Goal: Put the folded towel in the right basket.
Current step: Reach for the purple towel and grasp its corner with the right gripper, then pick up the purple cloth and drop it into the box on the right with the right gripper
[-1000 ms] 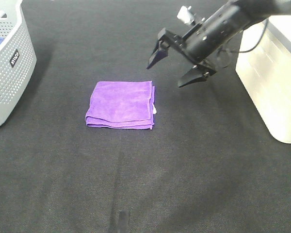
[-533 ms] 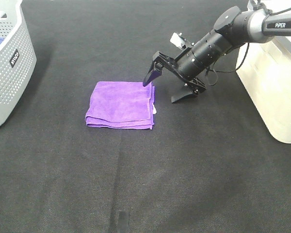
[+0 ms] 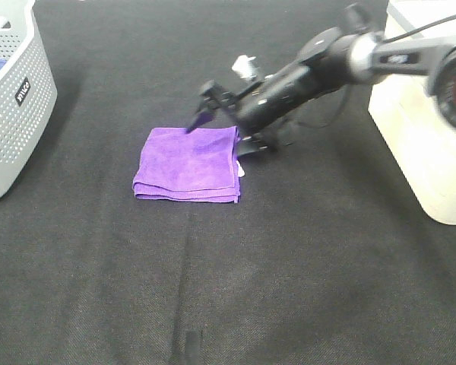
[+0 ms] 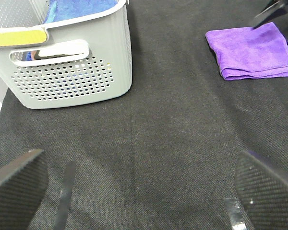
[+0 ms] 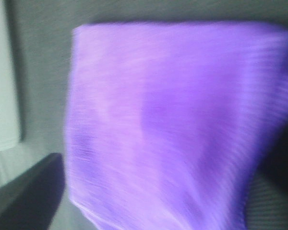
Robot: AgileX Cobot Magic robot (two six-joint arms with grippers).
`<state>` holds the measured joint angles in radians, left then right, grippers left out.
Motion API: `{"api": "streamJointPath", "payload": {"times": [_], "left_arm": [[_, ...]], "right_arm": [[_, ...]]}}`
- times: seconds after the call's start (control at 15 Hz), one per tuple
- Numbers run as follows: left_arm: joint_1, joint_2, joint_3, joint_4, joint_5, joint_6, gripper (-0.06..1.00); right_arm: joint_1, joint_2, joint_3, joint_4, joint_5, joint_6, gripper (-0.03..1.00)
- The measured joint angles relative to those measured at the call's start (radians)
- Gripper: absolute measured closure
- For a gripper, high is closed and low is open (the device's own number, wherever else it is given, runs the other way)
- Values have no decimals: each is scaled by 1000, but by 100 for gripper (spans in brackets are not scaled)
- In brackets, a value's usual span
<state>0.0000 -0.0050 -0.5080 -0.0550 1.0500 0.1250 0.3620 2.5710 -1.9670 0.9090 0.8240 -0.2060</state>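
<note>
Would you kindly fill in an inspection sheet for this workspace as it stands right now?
Surface: black woven cloth, flat, covering the whole table.
Job's things: folded purple towel lies flat near the middle. The cream plastic basket stands at the right edge, and the towel is not yet in it.
Clutter: nothing seen.
Grippers: right gripper is open, its jaws straddling the towel's far right corner; contact cannot be told. Left gripper is open over bare cloth, holding nothing.
Cables: thin dark cable runs along the right arm above the cream basket.
Surroundings: grey perforated plastic basket at the left edge holds a blue cloth.
</note>
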Motion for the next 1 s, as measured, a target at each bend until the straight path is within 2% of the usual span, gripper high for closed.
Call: {"api": "streamJointPath", "payload": {"times": [0.13,0.2,0.4,0.47,0.53,0.6,0.67,0.73,0.8,0.87,1.0], "left_arm": [[0,0,0,0,0,0,-5],[0,0,0,0,0,0,-5],[0,0,0,0,0,0,-5],[0,0,0,0,0,0,-5],[0,0,0,0,0,0,-5],[0,0,0,0,0,0,-5],[0,0,0,0,0,0,-5],[0,0,0,1,0,0,-5],[0,0,0,1,0,0,-5],[0,0,0,2,0,0,-5],[0,0,0,2,0,0,-5]], "right_arm": [[34,12,0,3,-39,-9,40],[34,12,0,3,-39,-9,40],[33,25,0,-25,-49,-9,85],[33,23,-1,-37,-45,-10,93],[33,22,-15,-52,-31,-10,95],[33,14,-86,-144,69,-9,95],[33,14,-86,-144,69,-9,95],[28,6,-165,-190,180,7,95],[11,-17,-319,-242,324,47,95],[-10,-39,-443,-281,362,79,95],[-54,-93,-620,-382,376,125,95]]}}
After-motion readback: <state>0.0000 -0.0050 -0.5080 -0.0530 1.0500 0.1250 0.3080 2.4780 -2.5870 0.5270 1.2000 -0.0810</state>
